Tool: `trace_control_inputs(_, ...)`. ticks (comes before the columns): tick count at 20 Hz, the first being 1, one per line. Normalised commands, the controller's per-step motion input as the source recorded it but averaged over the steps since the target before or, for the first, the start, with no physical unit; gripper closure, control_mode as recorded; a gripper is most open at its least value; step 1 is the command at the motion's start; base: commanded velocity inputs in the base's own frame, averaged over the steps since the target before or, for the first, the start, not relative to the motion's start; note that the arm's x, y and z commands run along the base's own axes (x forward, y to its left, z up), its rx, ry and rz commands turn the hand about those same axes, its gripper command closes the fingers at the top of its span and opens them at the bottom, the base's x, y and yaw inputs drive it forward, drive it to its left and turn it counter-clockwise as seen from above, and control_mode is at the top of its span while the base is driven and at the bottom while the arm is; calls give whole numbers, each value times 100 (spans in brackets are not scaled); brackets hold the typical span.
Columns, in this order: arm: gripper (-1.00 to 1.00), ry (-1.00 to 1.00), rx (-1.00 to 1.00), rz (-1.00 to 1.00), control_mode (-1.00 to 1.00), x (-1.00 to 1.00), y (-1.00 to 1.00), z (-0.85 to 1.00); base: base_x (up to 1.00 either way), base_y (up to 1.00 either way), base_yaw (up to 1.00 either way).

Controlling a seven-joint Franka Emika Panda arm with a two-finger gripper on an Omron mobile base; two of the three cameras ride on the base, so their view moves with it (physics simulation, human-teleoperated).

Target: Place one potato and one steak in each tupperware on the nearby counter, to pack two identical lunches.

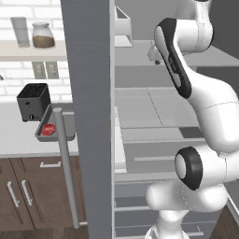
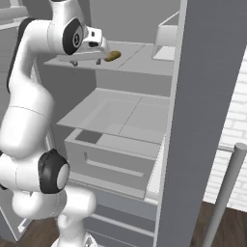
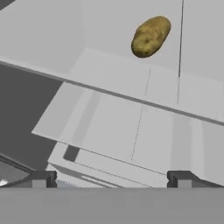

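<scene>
The open fridge (image 2: 125, 116) takes most of the right base view, and my arm reaches into its upper shelf (image 2: 140, 55). At the left of the left base view, the counter (image 1: 18, 135) carries a grey tupperware (image 1: 67, 126) with one steak (image 1: 48, 130) inside; a second tray I cannot make out behind the door. The gripper (image 2: 87, 60) is fully open and holds nothing. One potato (image 3: 150, 36) lies on the shelf ahead, upper right in the hand view. I judge most packing is left.
</scene>
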Motion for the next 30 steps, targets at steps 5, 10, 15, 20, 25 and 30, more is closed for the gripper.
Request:
trace_control_inputs(5, -100, -12, -14, 0, -100, 89, 0, 17, 0, 0, 0)
trace_control_inputs(10, -100, -7, -12, 0, -100, 87, 0, 14, 0, 0, 0)
trace_control_inputs(15, -100, 4, 7, -2, -100, 24, -9, 0, 0, 0, 0)
trace_control_inputs(20, -100, 6, 6, -4, -100, 33, -23, 0, 0, 0, 0)
trace_control_inputs(25, -100, 0, 0, -12, -100, 43, -19, -8, 0, 0, 0)
trace_control_inputs(30, -100, 0, 0, -6, -100, 41, -1, -6, 0, 0, 0)
